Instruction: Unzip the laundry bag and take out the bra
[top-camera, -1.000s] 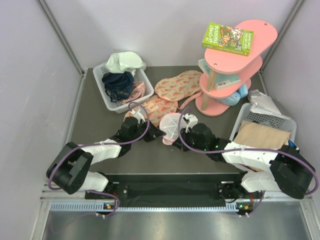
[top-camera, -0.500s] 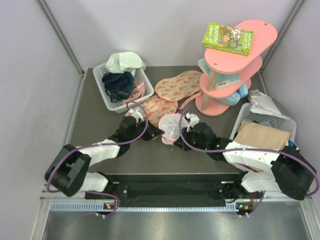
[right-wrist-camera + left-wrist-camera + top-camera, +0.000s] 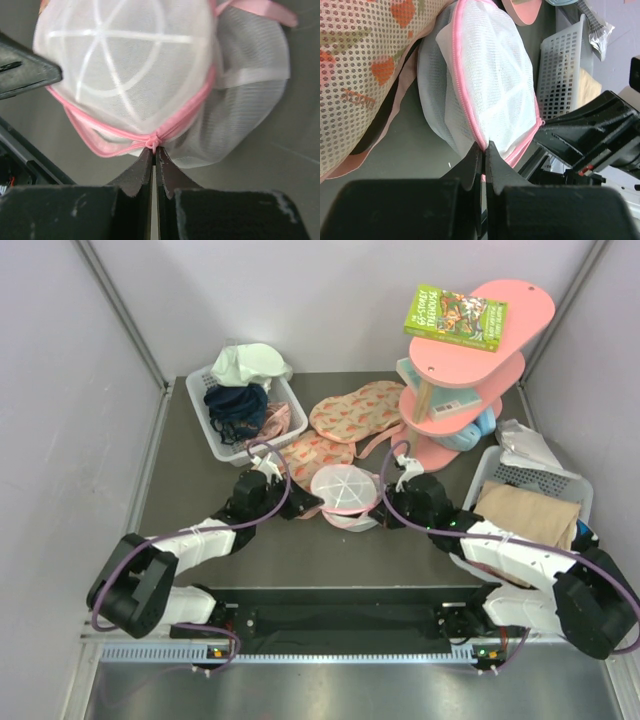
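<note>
The bag (image 3: 345, 490) lies about the middle of the tabletop (image 3: 200, 510). The left gripper (image 3: 312, 508) meets its left rim and the right gripper (image 3: 385, 510) its right rim. Two cloths lie behind it: the near cloth (image 3: 310, 455) touches the bag, and the far cloth (image 3: 355, 412) lies toward the far edge. The left basket (image 3: 222, 452) sits in the far left corner with clothes (image 3: 238, 405) in it. The shelf (image 3: 520, 310) stands in the far right corner with a book (image 3: 455, 316) on top. The right basket (image 3: 497, 465) sits at the right edge before the shelf, holding a packet (image 3: 525, 510).

Left arm (image 3: 195, 538), right arm (image 3: 515, 555): white links, black joints, purple cables (image 3: 262, 447). Left end effector (image 3: 484, 150), right end effector (image 3: 152, 152): matte black, tapered.
</note>
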Robot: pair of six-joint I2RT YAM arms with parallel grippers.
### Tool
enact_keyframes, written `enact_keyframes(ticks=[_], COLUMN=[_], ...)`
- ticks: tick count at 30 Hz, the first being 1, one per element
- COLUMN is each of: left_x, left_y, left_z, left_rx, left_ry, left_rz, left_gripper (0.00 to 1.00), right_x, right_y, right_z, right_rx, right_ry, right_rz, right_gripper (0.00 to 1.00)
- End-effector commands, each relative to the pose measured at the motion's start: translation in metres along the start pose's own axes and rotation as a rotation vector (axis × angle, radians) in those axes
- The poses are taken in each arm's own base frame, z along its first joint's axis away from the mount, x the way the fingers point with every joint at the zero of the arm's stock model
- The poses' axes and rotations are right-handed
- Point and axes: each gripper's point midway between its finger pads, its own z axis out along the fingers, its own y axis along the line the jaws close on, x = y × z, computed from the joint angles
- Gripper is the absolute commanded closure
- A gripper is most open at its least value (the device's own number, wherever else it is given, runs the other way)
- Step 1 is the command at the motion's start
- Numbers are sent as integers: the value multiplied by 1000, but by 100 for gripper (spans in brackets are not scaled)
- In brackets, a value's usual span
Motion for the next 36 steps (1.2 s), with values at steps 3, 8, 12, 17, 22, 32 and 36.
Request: enact_keyframes(ticks=[3,8,12,17,22,32,36], left_x=[-11,-13,-15,-17,-19,-21,-20], left_y=[-5,-4,-3,-2,-1,-3,-6], left_z=[-5,-7,-8,-12,-15,-23,-25], left_rx=[17,11,-3,-21,-36,-56,-43], left_ry=[-27,-32,-37,-43,-28,-13,10], left_rz=[38,44,55,77,133,231,292], left_gripper=[100,100,100,100,100,100,100], right_x=[-10,-13,-15,-18,-25,-35,-40], right_y=[-26,-33,-39,-44,-46,-58,-60], right_z=[-5,-4,-3,-2,-1,2,1], right_rx=[66,83,99,111,119,143,146], right_ry=[-26,-27,-29,-33,-42,-48,-55], right_rz=[20,26,28,29,24,16,10], right_gripper=[100,100,100,100,100,100,100])
